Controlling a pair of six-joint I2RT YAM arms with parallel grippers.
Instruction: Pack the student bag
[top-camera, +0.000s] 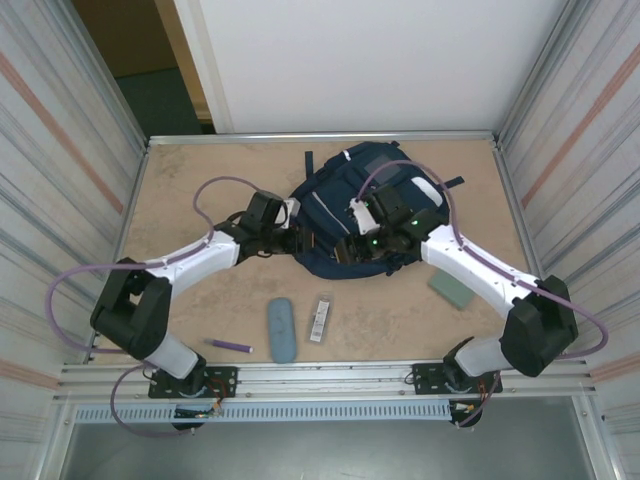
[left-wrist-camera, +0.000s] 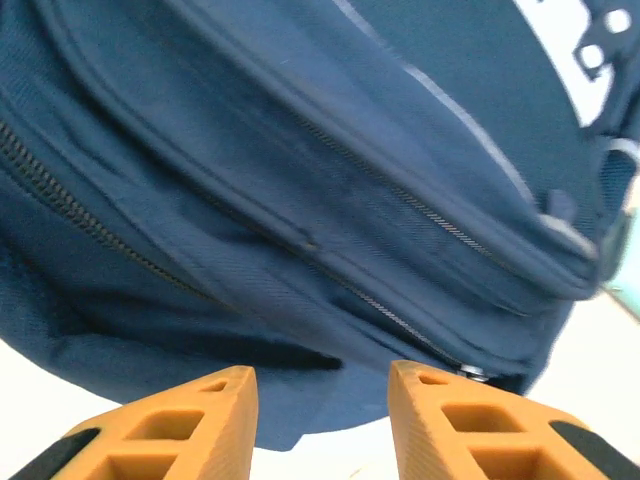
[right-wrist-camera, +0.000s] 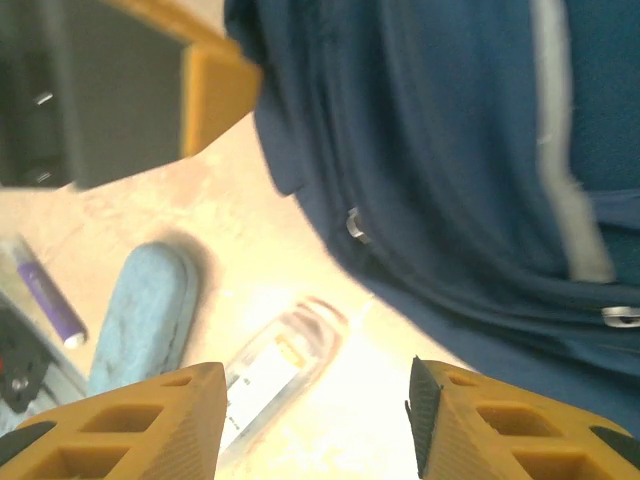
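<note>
Orange fingers of the left claw sit at the bottom of the left wrist view, spread apart with nothing between them. Just beyond their tips we see the bag, its navy front crossed by long zips.

We find the right claw spread as well, empty, hanging above the bench beside the bag's near edge. A silver zip pull and a pale stripe show on the fabric there. Below that claw lie a clear packet with a label, a blue-grey case just beside it, and a purple pen further off. One finger of the left claw shows at the upper left of this view, close to the bag.

From above, we place the bag flat in the far half of the bench, from the middle toward the right and short of the far edge. Both claws are at its near side, the left at the near-left rim and the right over the near part. The case and packet lie side by side between the bag and the near edge, apart from the bag. The pen lies toward the near-left corner, by the left arm's base. A green block rests toward the right edge, just beside the right arm.
</note>
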